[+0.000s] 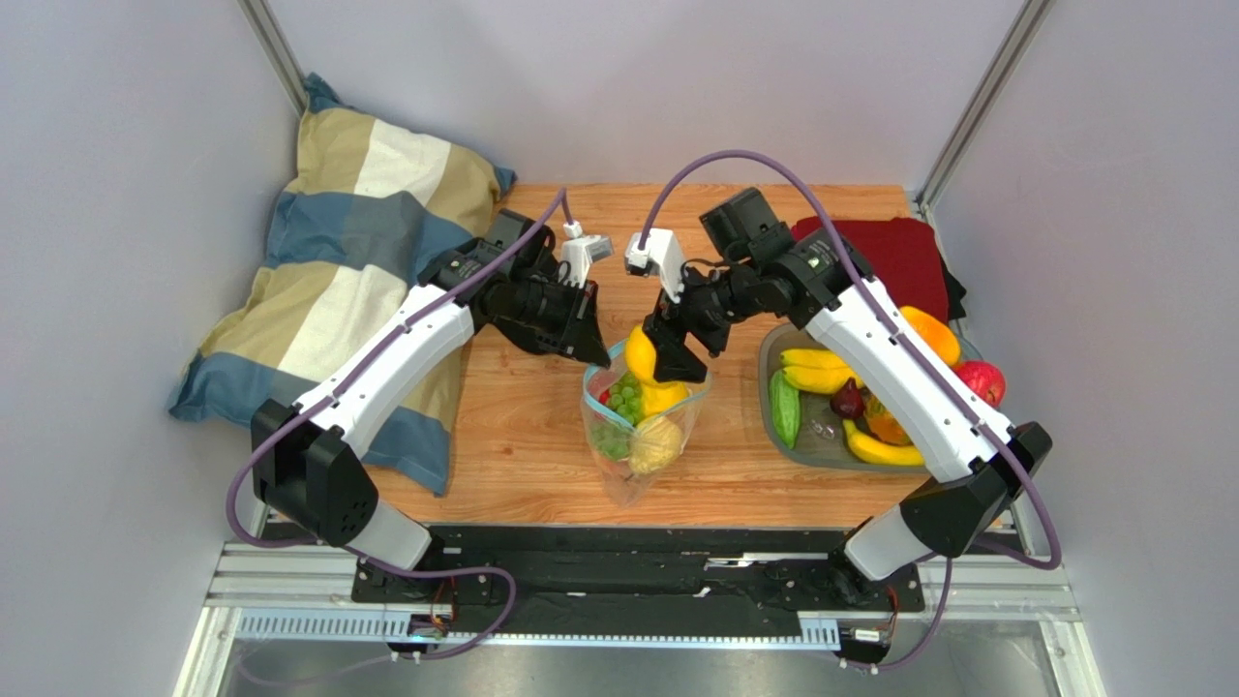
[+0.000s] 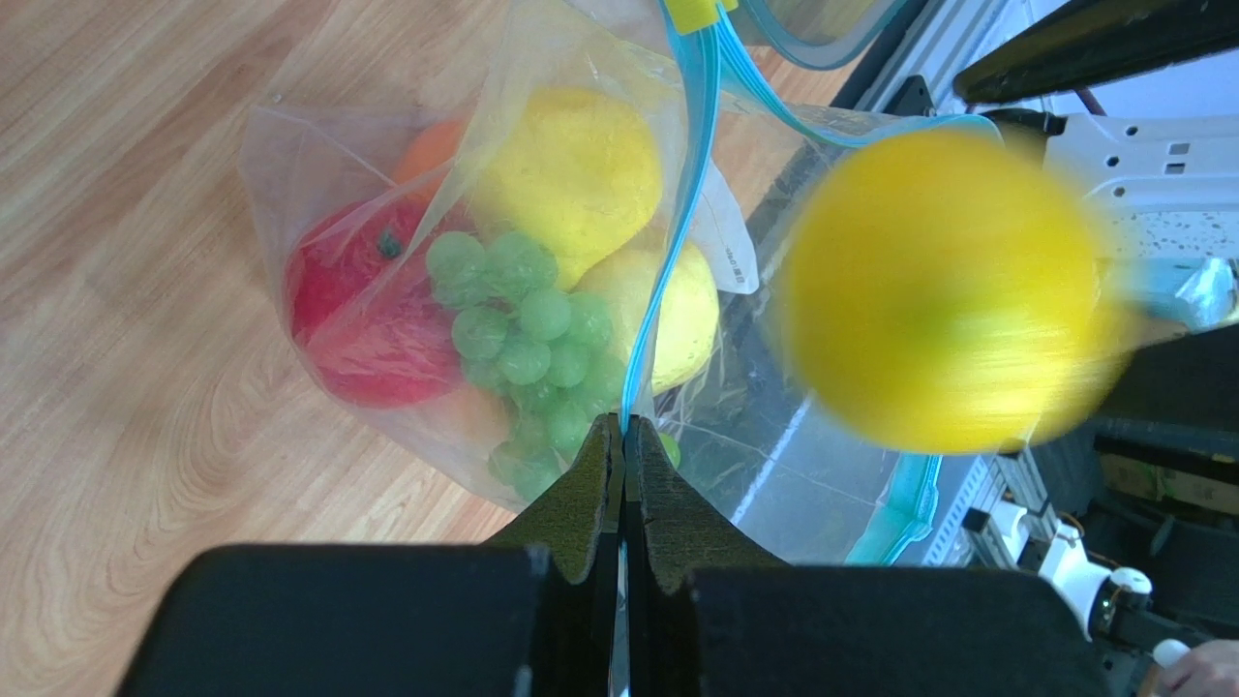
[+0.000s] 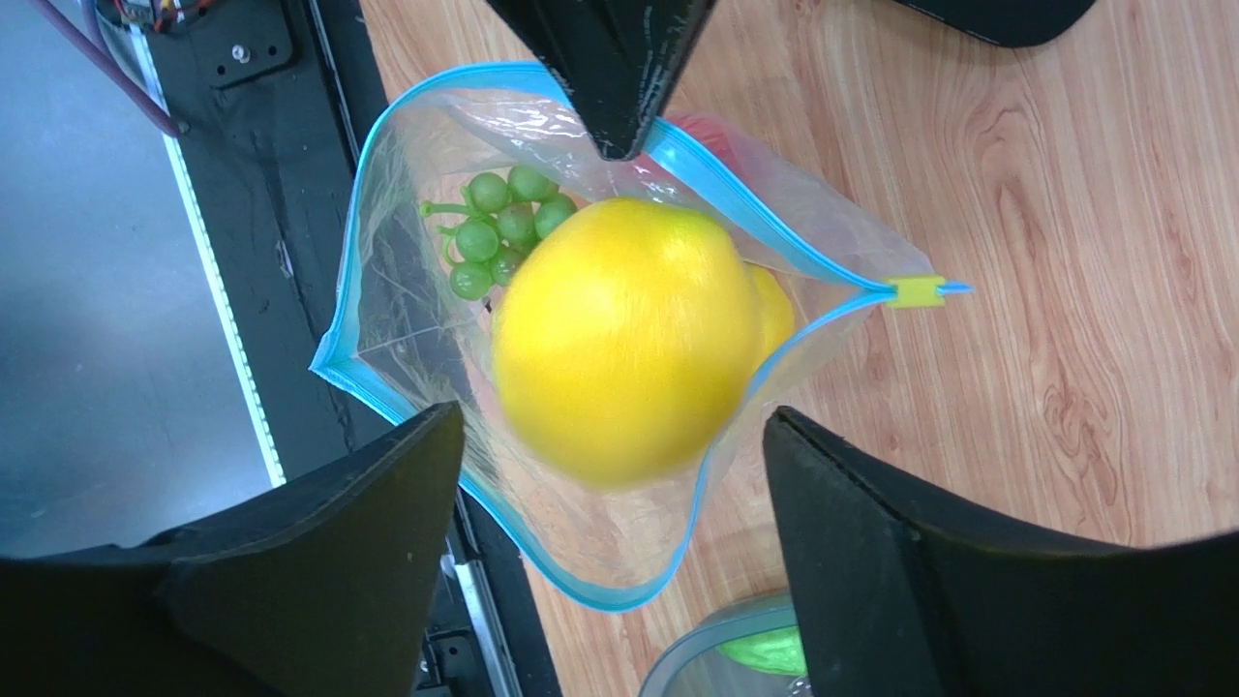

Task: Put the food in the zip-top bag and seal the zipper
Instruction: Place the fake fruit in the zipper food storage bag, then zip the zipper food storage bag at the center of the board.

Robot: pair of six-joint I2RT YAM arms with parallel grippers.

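On the desk, front and centre: we have the zip-top bag (image 1: 643, 429) standing upright on the wood of the desk (image 1: 509, 436), mouth gaping wide.
Zipper: the light-blue zipper (image 3: 756, 218) runs right round that open mouth. Its two sides are well apart and its small yellow slider (image 3: 916, 292) is parked at one end.
Left tool: the left tool (image 2: 623, 431) has its fingers pressed together, and we see them pinching the blue edge of the bag at the mouth.
Right tool: the right tool (image 3: 611, 424) hangs right over the opening with its fingers spread wide.
Yellow fruit: a big yellow fruit (image 3: 626, 341) sits between those spread fingers with a gap on either side, right above the bag's mouth. It shows blurred in the left wrist view.
Inside the bag: we make out green grapes (image 2: 524, 320), a red fruit (image 2: 364, 312) and more yellow pieces, all pressed against the clear plastic.
Grey tray: just right of the bag, the grey tray (image 1: 765, 381) holds bananas (image 1: 818, 371) and a cucumber (image 1: 786, 410), among other pieces.
Far left: a striped pillow (image 1: 349, 247) lies at the desk's edge, well apart from the bag.
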